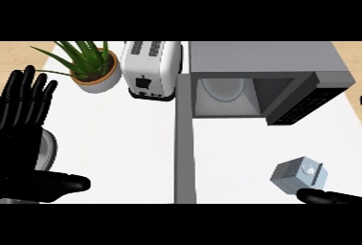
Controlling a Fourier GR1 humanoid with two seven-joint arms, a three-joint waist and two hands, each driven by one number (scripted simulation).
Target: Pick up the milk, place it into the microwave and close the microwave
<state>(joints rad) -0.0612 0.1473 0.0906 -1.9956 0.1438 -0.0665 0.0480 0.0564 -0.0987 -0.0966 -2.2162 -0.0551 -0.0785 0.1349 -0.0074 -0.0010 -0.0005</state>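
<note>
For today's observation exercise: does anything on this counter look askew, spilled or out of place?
Nothing is spilled or damaged. The milk carton sits turned at an angle to the counter's edges, near the right hand. The microwave stands with its door swung wide open.

The left hand [25, 129] rests open at the view's left edge, over the left side of the counter, fingers straight and pointing up, thumb stretched out to the right along the bottom. Of the right hand [329, 196] only dark fingertips show at the lower right corner; whether they curl cannot be told.
</note>
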